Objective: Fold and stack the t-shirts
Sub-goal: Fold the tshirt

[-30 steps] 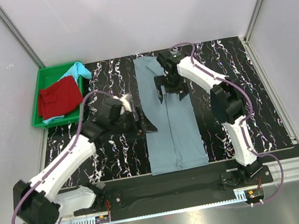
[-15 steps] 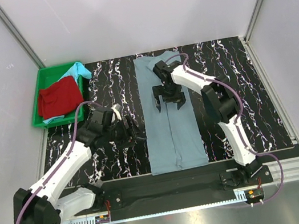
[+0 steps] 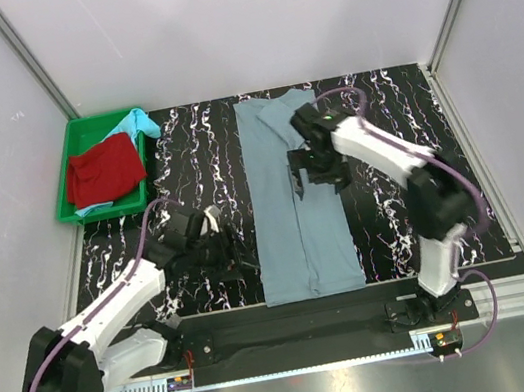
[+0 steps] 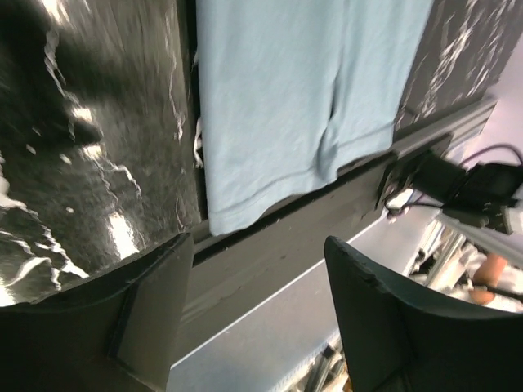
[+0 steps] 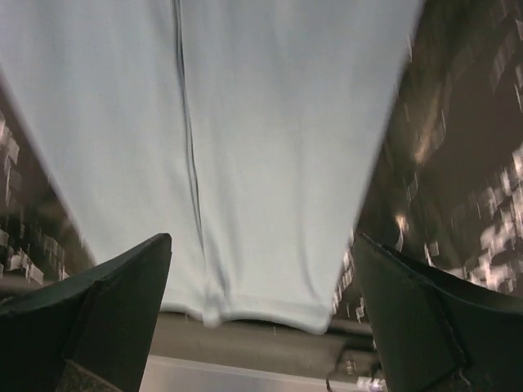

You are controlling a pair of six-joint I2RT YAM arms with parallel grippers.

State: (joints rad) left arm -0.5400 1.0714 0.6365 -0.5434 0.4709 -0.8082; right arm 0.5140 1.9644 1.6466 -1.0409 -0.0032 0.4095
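The grey-blue t-shirt lies flat as a long folded strip running from the far to the near edge of the table, with a seam down its middle. My right gripper hovers open and empty over the strip's middle; its wrist view shows the shirt and its near hem between the spread fingers. My left gripper is open and empty over the bare table, left of the shirt and apart from it; the shirt shows ahead of it. The red t-shirt and the turquoise t-shirt lie crumpled in the tray.
The green plastic tray stands at the far left corner. The black marbled table top ends at a metal rail along the near edge, where the arm bases sit. White walls enclose the table.
My left gripper has drawn back from the shirt's left edge, left and toward the near edge. My right gripper has shifted right and a little nearer over the shirt.
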